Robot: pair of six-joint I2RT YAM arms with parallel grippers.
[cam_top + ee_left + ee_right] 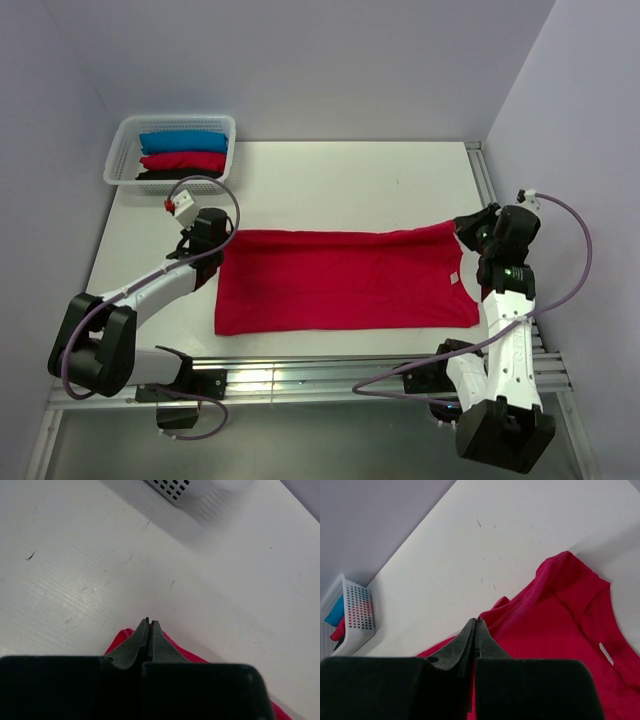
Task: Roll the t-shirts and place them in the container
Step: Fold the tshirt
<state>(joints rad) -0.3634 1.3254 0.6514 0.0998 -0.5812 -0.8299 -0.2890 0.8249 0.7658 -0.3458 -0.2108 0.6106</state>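
Note:
A crimson-red t-shirt [340, 280] lies folded into a long flat band across the table, its neck and pale label [453, 278] at the right end. My left gripper [221, 243] is shut on the shirt's far left corner; in the left wrist view the jaws [149, 622] are closed with red cloth [182, 653] at their tip. My right gripper [463, 229] is shut on the far right corner, which is slightly lifted. In the right wrist view the closed jaws [475, 622] pinch the cloth [560, 625], with the label [606, 653] nearby.
A white lattice basket [121, 165] stands at the far left corner with rolled blue [183, 141], red [183, 160] and black [168, 175] shirts inside. It also shows in the left wrist view [175, 487] and the right wrist view [357, 615]. Walls enclose the table.

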